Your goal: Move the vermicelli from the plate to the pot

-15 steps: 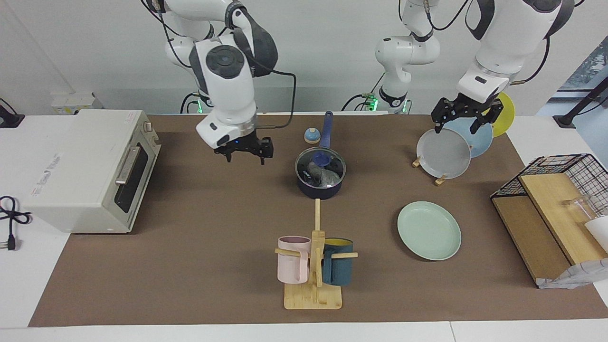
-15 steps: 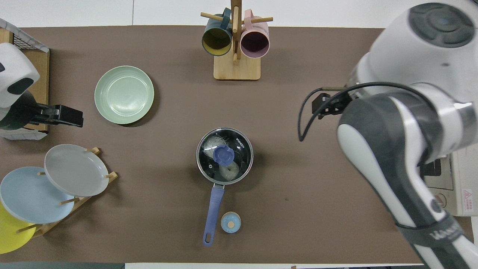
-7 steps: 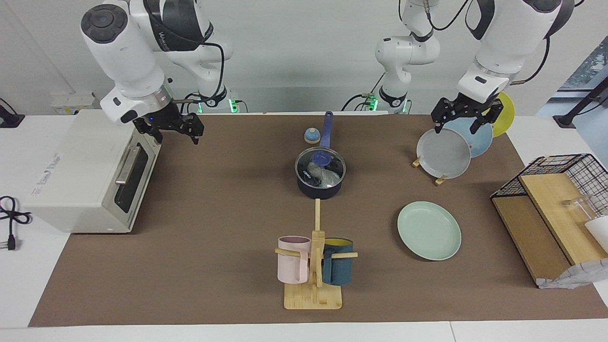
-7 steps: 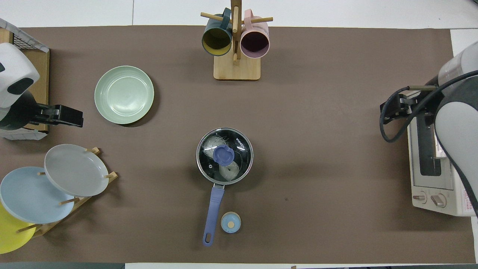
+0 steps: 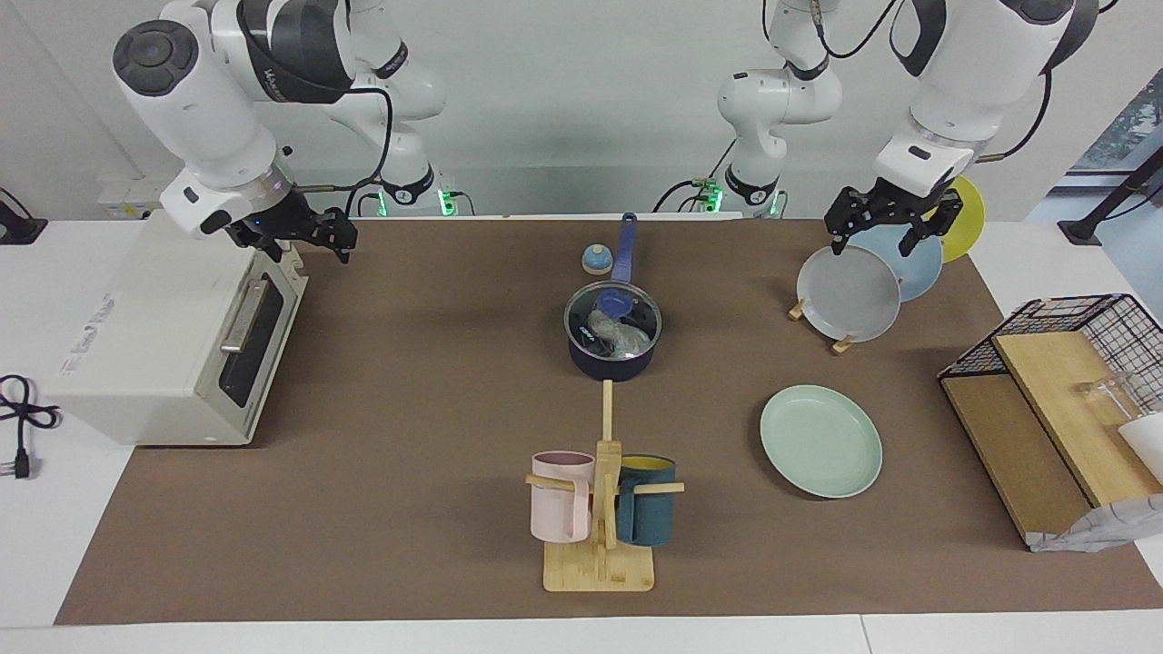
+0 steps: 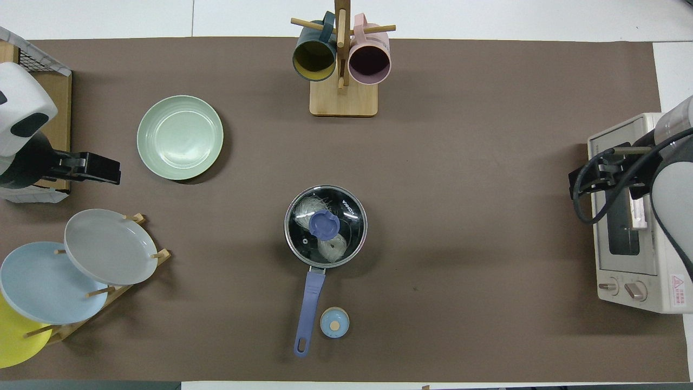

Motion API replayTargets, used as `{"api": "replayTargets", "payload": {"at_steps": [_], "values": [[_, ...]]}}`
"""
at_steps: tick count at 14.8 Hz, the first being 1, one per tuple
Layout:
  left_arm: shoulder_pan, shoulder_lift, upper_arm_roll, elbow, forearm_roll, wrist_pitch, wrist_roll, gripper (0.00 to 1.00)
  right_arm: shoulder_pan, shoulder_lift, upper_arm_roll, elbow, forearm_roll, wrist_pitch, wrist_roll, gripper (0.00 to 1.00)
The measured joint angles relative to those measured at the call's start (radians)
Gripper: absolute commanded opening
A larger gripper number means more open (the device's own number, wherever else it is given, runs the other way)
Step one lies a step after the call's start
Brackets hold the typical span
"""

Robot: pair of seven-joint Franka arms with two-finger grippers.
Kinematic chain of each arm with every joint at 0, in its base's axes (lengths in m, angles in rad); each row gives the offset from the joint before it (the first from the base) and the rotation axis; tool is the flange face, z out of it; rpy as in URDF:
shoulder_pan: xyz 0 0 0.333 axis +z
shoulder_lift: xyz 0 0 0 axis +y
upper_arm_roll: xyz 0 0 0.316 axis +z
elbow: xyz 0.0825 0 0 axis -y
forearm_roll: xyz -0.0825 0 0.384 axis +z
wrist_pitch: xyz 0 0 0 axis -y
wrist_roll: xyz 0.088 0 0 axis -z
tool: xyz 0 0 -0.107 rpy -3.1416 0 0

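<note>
The dark pot (image 5: 611, 356) (image 6: 301, 254) with its long blue handle stands mid-table, covered by a glass lid with a blue knob. Two whitish bundles of vermicelli (image 6: 311, 206) (image 5: 621, 336) show through the lid, inside the pot. The mint-green plate (image 5: 820, 440) (image 6: 180, 137) lies bare, farther from the robots and toward the left arm's end. My right gripper (image 5: 309, 243) (image 6: 601, 181) hangs open and holds nothing over the toaster oven's corner. My left gripper (image 5: 877, 238) (image 6: 103, 169) waits open with nothing in it above the plate rack.
A toaster oven (image 5: 173, 327) (image 6: 631, 216) sits at the right arm's end. A mug tree (image 5: 600, 509) (image 6: 342, 65) holds a pink and a teal mug. A rack (image 5: 849, 291) (image 6: 108, 246) holds grey, blue and yellow plates. A small blue knob-like piece (image 5: 596, 260) lies beside the pot handle. A wire basket (image 5: 1063, 381) stands at the left arm's end.
My right arm has swung away from beside the pot to over the toaster oven. The left arm, pot and plate have not moved.
</note>
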Motion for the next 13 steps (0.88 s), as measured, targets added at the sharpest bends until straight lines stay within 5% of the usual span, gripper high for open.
{"api": "replayTargets", "payload": {"at_steps": [13], "values": [[0.000,0.000,0.000,0.000,0.000,0.000,0.000,1.00,-0.067,-0.011,-0.010,-0.022,-0.005,0.092,-0.026,1.00]]}}
